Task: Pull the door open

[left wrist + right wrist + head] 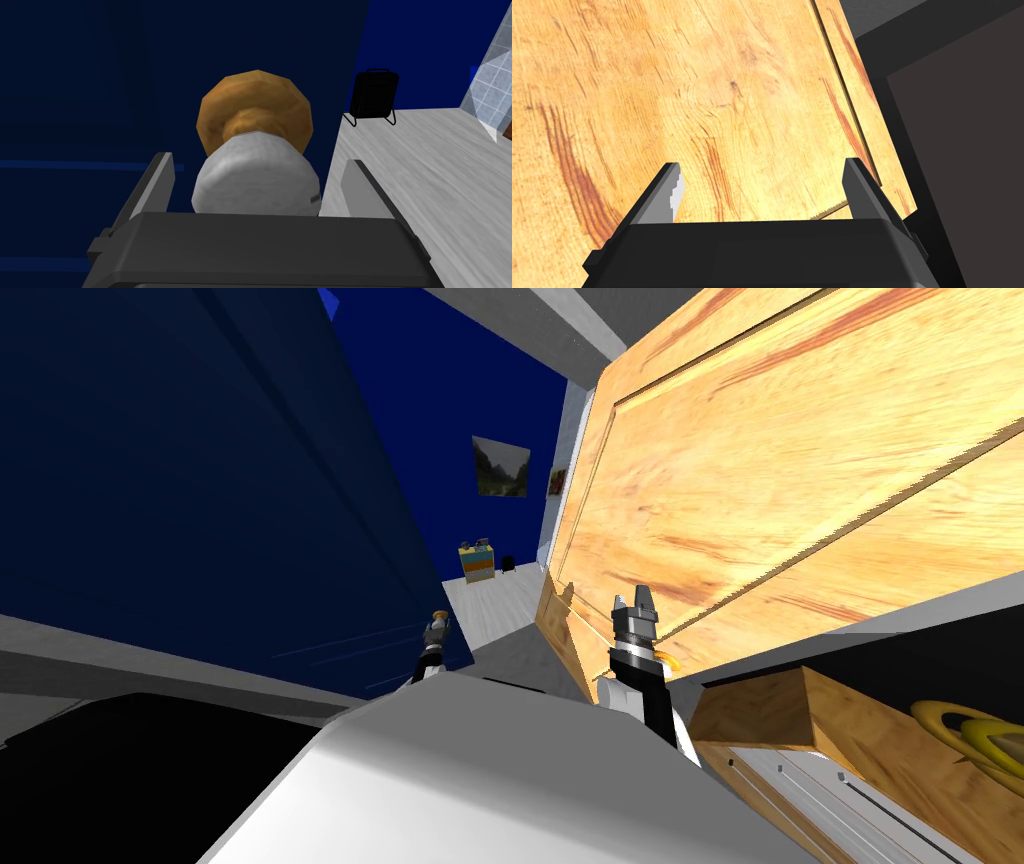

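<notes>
Wall (200, 468) at robot's 9–11 o'clock; door (800, 488) at 1–3. Floor strip (495, 608) between, running to 12. At its far end a small chest (477, 560), a stand (375, 95) just beside at its 3; picture (500, 466) on the far wall (440, 408) above. Knob (255, 110) just before left gripper (258, 160).

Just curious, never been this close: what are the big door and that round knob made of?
The door looks like pale wood, smooth-finished: orange grain streaks and knots cross its panels. The knob looks like dull brass, golden-brown, on a matte grey-white neck; it could be painted.
</notes>
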